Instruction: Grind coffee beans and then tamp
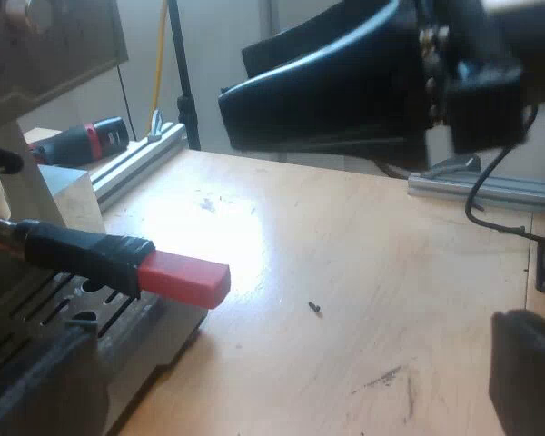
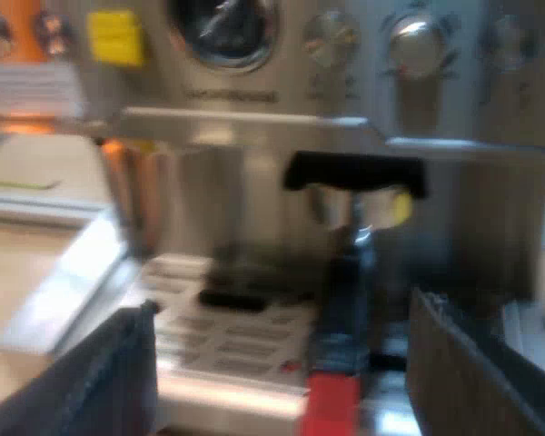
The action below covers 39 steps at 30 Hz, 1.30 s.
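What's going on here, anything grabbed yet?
Nothing is grasped. The holder sits locked into the espresso machine at its front, with its red-ended handle sticking out over the drip tray. The right tool faces the machine, open, with a finger on either side of that handle and not closed on it. The left tool hangs open over the wooden table beside the machine, holding nothing.

Left wrist: low beside espresso machine (image 1: 36,363), across table (image 1: 363,263). Right: close, probably head-on. Shared: holder handle (image 1: 127,262).
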{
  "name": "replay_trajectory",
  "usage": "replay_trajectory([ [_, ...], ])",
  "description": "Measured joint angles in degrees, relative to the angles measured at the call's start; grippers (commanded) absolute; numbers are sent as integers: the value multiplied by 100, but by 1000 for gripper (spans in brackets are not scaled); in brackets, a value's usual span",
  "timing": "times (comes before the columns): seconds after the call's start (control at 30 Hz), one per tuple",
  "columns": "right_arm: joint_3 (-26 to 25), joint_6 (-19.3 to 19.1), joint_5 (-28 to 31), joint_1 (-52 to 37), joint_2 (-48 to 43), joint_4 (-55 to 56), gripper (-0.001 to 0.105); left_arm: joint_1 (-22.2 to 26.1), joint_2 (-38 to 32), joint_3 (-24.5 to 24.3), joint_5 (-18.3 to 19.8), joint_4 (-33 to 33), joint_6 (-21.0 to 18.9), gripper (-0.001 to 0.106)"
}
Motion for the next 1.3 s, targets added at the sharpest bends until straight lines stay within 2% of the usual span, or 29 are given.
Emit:
replay_trajectory([
  [0.03,-54,198,-120,-20,0,209,60,0,0,0,0,0,0,87],
  [0.1,-340,912,-558,-144,0,965,60,0,0,0,0,14,0,87],
  [0.13,-400,1045,-710,-196,0,1172,60,0,0,0,0,13,0,87],
  [0.27,-677,1744,-1918,-720,0,2537,60,0,0,0,0,13,0,87],
  [0.33,-732,1863,-2341,-958,0,2945,60,0,0,0,0,13,0,87],
  [0.5,-923,1914,-3211,-1560,81,3184,60,0,0,0,0,13,0,87],
  [0.7,-1372,1768,-3695,-1665,647,3172,60,0,0,0,0,13,0,87],
  [0.83,-1399,1573,-3765,-1692,1028,3134,60,0,0,0,0,13,0,87],
  [1.13,-1399,1438,-3978,-2118,1545,2957,60,0,0,0,0,13,0,87],
  [1.3,-1079,1240,-4064,-2253,1614,2046,60,0,0,0,0,13,0,87],
])
